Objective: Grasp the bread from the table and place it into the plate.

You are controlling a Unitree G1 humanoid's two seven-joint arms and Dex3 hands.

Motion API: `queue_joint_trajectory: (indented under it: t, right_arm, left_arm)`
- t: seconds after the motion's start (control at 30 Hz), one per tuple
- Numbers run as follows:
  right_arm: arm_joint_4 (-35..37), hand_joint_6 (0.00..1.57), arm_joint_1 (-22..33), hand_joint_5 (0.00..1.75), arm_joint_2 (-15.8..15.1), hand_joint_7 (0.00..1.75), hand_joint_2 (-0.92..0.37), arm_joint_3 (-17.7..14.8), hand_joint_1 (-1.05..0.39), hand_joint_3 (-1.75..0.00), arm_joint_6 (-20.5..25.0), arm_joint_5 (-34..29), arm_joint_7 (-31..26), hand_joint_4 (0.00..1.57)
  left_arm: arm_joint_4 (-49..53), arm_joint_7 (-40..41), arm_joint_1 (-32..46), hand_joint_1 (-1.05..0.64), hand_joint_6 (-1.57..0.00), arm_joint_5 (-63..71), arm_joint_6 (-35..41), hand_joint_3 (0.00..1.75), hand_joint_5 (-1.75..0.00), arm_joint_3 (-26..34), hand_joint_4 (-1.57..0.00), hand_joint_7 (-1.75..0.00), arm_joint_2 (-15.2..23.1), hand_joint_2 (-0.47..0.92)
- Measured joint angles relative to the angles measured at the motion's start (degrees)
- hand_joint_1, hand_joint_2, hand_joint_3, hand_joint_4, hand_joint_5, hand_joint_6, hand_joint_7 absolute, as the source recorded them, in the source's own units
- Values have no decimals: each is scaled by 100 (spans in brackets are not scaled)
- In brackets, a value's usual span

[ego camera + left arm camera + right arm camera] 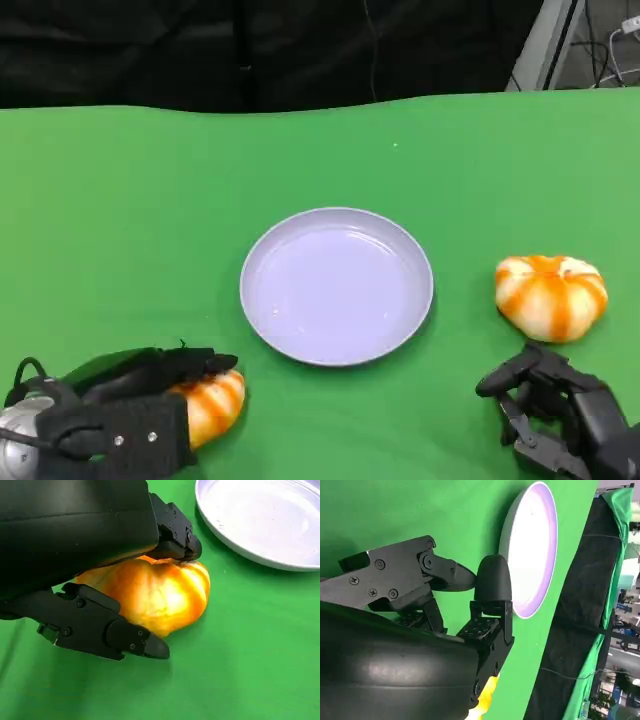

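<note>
Green cloth covered the bench (pixel 120 220), and at its near left corner the left hand (pixel 125 415) lay over an orange-and-white striped bread roll (pixel 212 402). In the left wrist view the fingers (pixel 135 642) were still open around that roll (pixel 160 595), one set reaching from above and another along its side, while the roll seemed to sit on the cloth and not yet lifted, though that was hard to be sure of. The grasp, then, looked very nearly made.

In the middle stood the pale lilac plate (pixel 260 262), holding nothing, its rim near the first roll but apart from it. The carry over to the plate and the release into it were still to be done, so the task stood roughly at its first third.

Further right a second striped roll (pixel 551 295) rested on the cloth, well apart from the plate. Just in front of it the right hand (pixel 555 405) held nothing, its fingers (pixel 490 587) curled inward with a small gap between the tips and touching no roll. If both rolls were meant for the plate, that one was untouched
</note>
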Motion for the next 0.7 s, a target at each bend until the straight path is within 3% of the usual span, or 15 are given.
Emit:
queue_joint_trajectory:
  t: [0.2, 0.37, 0.53, 0.7]
  right_arm:
    - [2, 74, -1, 175, 0, 125, -82, 0, -16, -68, 2, 5, 1, 68]
    - [6, 74, -3, 175, 0, 125, -82, 0, -16, -68, 2, 1, -12, 68]
    - [5, 74, -3, 175, 0, 125, -82, 0, -16, -68, 3, -2, -21, 68]
    - [2, 74, -3, 175, 0, 126, -82, 3, -16, -68, 7, -1, -20, 68]
  left_arm:
    - [-12, 453, 73, -1, -65, 272, 26, 23, -7, -70, -73, -6, -27, 92]
    - [138, 1447, 166, 2, -100, 527, -49, 21, -7, -72, -111, -7, -252, 92]
    - [235, 2061, 190, 4, -121, 700, -54, 19, -7, -67, -130, -7, -386, 92]
    - [377, 2547, 200, -5, -138, 694, -171, 22, -14, -31, -151, -12, -481, 92]
